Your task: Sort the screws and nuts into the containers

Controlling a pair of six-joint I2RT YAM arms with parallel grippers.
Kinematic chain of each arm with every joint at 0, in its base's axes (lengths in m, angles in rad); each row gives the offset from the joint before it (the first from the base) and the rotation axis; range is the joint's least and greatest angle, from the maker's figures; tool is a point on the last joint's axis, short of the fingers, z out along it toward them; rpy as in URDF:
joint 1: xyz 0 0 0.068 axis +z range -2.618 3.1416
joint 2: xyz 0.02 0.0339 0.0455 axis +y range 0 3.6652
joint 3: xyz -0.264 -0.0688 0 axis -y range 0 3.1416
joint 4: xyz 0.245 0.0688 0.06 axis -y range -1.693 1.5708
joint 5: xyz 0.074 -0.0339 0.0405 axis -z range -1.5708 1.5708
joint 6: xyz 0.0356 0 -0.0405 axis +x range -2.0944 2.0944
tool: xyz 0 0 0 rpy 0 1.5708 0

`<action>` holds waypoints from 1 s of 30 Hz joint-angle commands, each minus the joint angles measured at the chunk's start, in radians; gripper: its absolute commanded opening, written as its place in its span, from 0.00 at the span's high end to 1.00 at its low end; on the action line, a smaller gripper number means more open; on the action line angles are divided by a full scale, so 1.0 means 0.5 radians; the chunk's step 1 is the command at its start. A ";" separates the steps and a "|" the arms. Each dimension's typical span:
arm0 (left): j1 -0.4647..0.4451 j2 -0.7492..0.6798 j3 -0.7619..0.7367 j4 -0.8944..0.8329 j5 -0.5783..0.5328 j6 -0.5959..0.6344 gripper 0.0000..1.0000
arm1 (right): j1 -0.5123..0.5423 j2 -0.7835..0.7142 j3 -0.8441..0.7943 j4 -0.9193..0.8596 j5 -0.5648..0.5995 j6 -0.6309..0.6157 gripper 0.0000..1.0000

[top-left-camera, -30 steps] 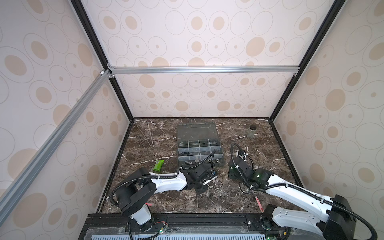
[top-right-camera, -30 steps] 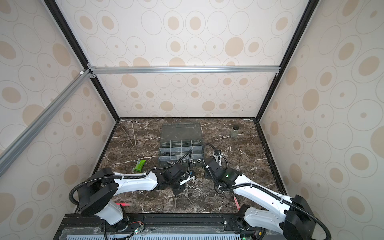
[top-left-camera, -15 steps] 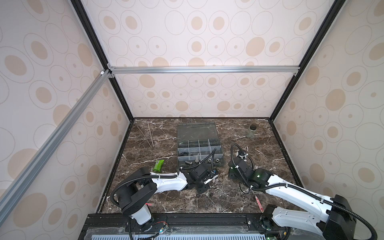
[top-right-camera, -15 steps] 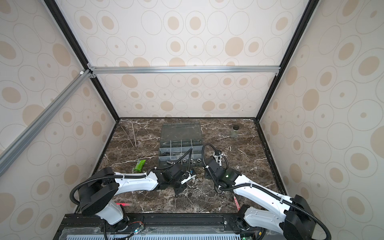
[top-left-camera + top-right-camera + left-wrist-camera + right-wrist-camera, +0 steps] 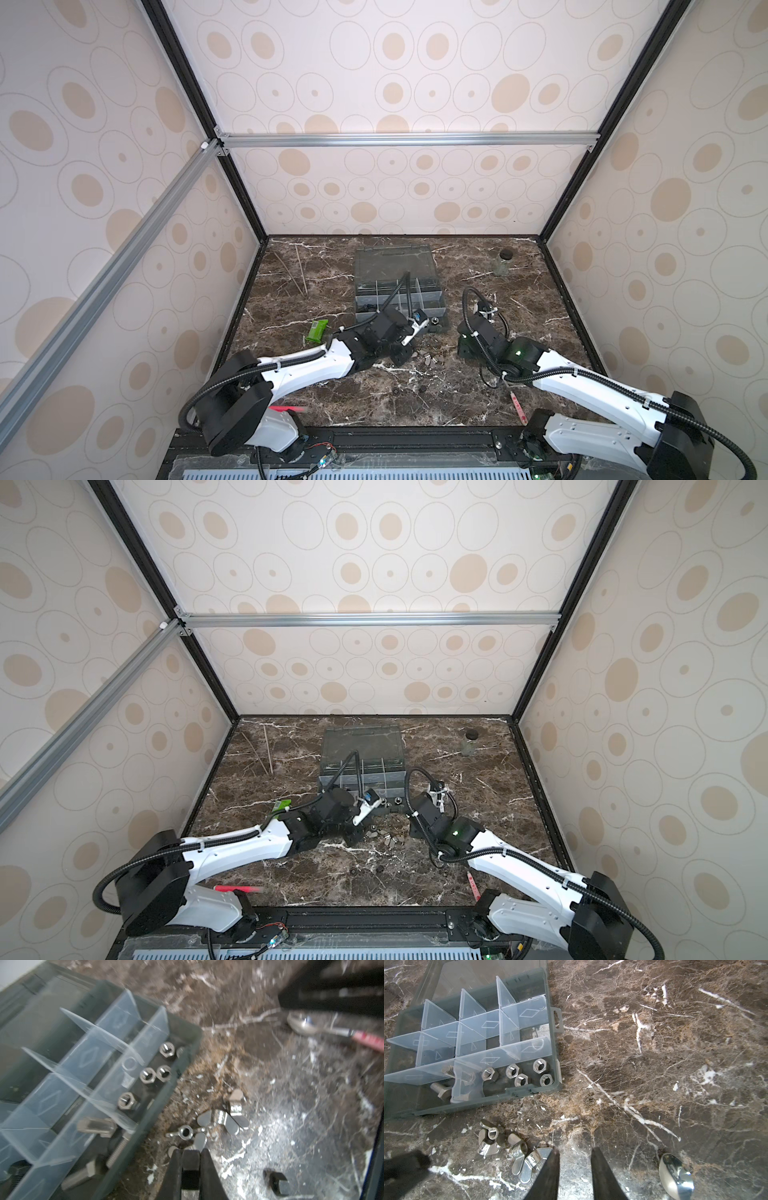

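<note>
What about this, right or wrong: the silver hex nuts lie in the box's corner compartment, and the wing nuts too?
Wrong on the wing nuts: they lie on the table outside the box, per the right wrist view. The hex nuts are in the corner compartment.

No words or numbers can be read anywhere. The clear dividers (image 5: 488, 1024) of the grey box (image 5: 467, 1103) carry outlined diamond and triangle marks. The marks on the red spoon handle (image 5: 367, 1040) are too blurred to read.

You have five silver hex nuts (image 5: 512, 1070), at least three wing nuts (image 5: 489, 1140), at least one black nut (image 5: 277, 1183), one spoon (image 5: 676, 1172).
</note>
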 commanded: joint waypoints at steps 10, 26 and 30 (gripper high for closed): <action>0.644 0.061 0.102 0.377 0.454 -0.478 0.88 | -0.007 -0.109 -0.027 -0.074 0.056 0.081 0.70; 0.764 0.492 0.298 0.401 0.648 -0.669 0.84 | -0.005 -0.191 -0.064 -0.115 0.081 0.122 0.70; 0.778 0.505 0.292 0.417 0.651 -0.697 0.82 | -0.005 -0.210 -0.081 -0.117 0.085 0.138 0.70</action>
